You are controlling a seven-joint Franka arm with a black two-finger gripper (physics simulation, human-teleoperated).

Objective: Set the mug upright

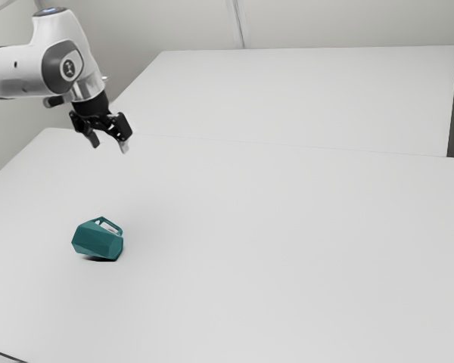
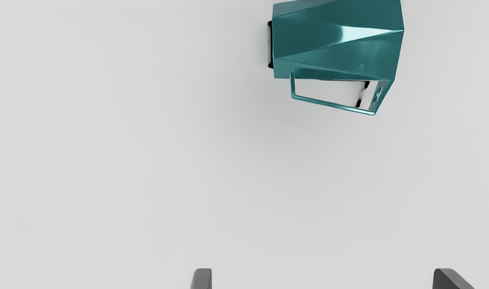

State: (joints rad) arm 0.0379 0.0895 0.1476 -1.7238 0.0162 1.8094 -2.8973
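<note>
Mug [image 1: 98, 240], one, on its side

I look out over a broad white table [image 1: 287, 265] in soft light; beyond its far edge lies another white surface [image 1: 310, 98], perhaps a second tabletop. Behind that I see a pale grey wall [image 1: 348, 23], a narrow vertical strip [image 1: 238, 23] running up it
</note>
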